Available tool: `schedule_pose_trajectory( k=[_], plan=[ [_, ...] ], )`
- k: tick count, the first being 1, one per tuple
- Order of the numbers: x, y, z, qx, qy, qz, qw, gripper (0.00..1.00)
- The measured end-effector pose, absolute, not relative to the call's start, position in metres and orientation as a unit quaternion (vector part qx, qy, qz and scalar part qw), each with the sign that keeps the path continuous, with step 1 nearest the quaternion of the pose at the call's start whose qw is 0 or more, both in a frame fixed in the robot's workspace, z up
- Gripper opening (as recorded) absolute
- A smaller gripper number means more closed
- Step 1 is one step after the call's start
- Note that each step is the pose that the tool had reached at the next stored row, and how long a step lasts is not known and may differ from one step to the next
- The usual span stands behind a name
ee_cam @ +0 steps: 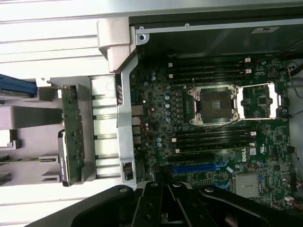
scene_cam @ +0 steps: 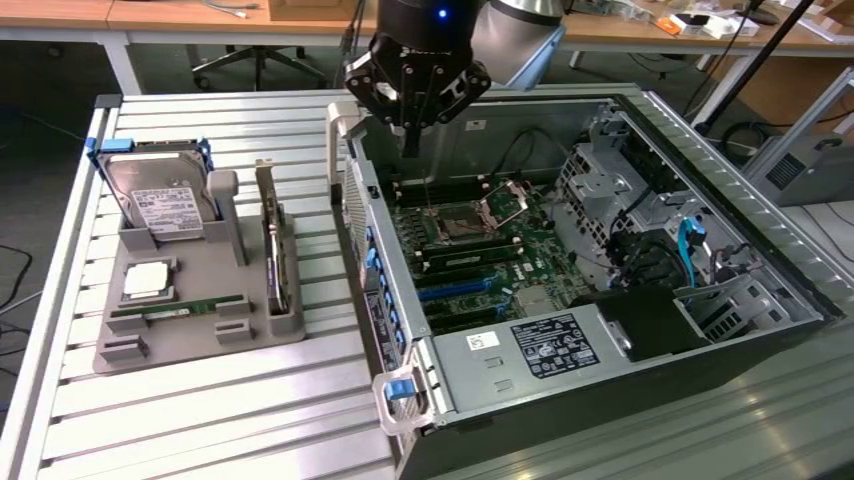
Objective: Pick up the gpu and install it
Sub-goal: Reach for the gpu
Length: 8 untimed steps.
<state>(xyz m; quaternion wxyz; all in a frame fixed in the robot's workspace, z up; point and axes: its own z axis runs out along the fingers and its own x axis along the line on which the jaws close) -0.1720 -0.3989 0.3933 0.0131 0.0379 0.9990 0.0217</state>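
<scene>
- Exterior view: the gripper (scene_cam: 411, 148), jaws together and empty, hangs over the edge of the open computer case (scene_cam: 354, 205); the gpu (scene_cam: 275, 262) stands on edge in a grey holder (scene_cam: 200, 345) on the counter (scene_cam: 200, 430), well apart.
- Wrist view: the gpu (ee_cam: 71, 137) looks light, stiff and fragile; its bare upper edge seems the safest hold.

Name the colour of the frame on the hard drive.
Blue; the frame on the hard drive shows best in the exterior view.
</scene>
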Motion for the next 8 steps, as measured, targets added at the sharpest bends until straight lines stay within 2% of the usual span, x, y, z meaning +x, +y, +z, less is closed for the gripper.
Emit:
schedule_pose_trajectory(
  k=[8],
  plan=[
    [-0.1768,-0.3989,0.3933,0.038,0.999,0.022,0.013,0.11]
  ],
)
